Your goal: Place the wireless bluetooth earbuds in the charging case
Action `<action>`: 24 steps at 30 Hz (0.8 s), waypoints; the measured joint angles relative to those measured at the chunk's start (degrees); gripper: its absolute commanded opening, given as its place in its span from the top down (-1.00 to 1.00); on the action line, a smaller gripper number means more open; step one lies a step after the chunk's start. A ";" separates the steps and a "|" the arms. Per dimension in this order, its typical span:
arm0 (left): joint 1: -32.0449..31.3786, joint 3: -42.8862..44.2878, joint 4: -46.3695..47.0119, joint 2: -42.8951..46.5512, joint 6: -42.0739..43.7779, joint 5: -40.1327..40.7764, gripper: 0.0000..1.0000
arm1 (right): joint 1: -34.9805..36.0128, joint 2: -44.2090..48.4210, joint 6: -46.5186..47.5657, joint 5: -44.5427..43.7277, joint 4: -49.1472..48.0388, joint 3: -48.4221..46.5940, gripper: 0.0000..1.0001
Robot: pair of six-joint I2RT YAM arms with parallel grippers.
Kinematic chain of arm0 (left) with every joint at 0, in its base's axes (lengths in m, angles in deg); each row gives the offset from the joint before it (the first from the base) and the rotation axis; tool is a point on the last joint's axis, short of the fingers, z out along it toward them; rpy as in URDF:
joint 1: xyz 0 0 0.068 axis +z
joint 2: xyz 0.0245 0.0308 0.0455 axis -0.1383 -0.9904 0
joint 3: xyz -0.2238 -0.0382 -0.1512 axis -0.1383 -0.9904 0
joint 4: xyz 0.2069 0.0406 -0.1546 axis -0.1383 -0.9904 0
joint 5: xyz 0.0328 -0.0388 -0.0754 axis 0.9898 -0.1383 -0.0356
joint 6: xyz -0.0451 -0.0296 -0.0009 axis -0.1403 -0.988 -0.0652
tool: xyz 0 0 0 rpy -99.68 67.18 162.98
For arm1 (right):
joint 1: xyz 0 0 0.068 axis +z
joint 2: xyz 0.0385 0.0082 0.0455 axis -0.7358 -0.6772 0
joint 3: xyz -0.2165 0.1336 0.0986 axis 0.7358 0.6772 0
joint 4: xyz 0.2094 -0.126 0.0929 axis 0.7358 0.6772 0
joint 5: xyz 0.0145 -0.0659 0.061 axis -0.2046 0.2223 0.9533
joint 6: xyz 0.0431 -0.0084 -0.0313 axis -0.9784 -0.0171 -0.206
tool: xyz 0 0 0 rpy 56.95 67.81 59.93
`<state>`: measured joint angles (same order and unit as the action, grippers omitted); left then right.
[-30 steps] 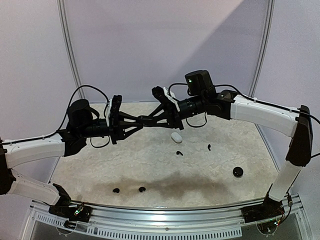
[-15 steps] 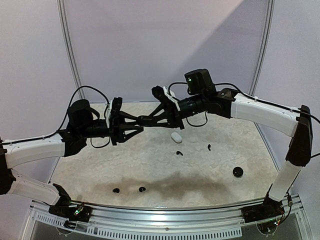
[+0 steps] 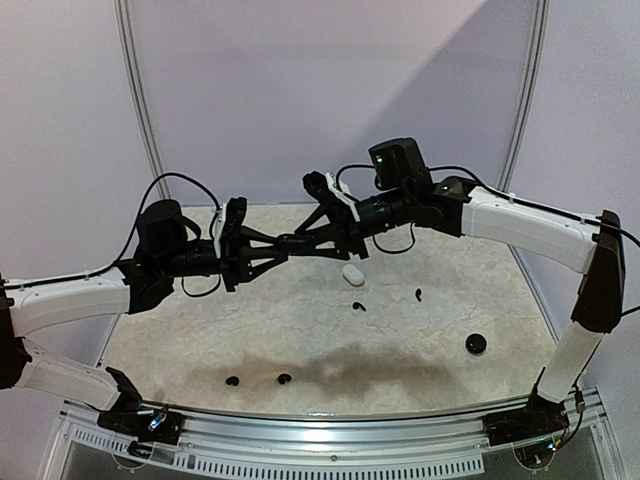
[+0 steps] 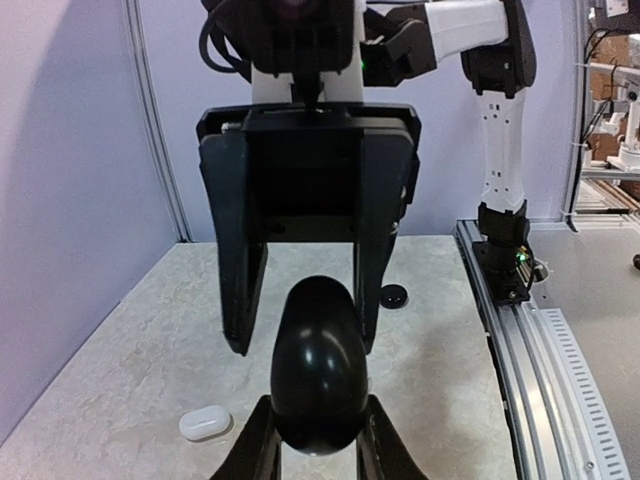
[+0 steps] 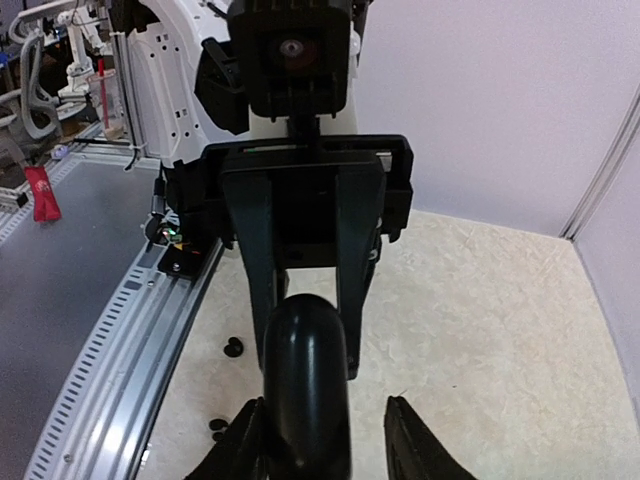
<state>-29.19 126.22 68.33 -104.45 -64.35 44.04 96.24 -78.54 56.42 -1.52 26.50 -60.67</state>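
I have both arms meeting in the air above the far half of the beige marbled table [image 3: 300, 330]. The left gripper [image 4: 318, 445] is clamped tight on the rear end of a glossy black egg-shaped charging case [image 4: 318, 370]. I cannot tell whether its lid is up or down. The right gripper [image 5: 325, 440] faces it head-on with its 2 fingers spread to either side of the case's other end. From the right wrist I see a clear gap between the case and 1 finger, so that gripper is parted and holds nothing.

The case fills the middle of both wrist views and hides much of the table beyond.

The small black curved-stem earbuds lie loose on the table. 1 [image 3: 359, 306] sits near the centre and another [image 3: 418, 294] is to its right. 2 more [image 3: 232, 380] [image 3: 284, 379] lie close to the near edge, left of centre, just short of the aluminium rail [image 3: 330, 425].

A white oval case [image 3: 352, 272] rests just beyond the central bud, beneath the right arm. A black round puck [image 3: 476, 344] sits apart, toward the right edge.
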 measured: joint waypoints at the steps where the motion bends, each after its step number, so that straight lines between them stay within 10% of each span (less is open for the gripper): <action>1: -0.31 0.00 -0.28 0.00 0.66 0.37 1.00 | 0.00 0.00 -0.11 -0.74 -0.48 0.00 0.10; 24: -2.97 0.11 -9.92 0.98 16.11 6.08 1.00 | 0.15 -1.68 -4.48 -7.39 0.48 -3.28 0.00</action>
<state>-32.17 126.33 58.41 -103.46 -48.24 50.12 96.39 -80.23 51.94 -8.91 26.98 -63.95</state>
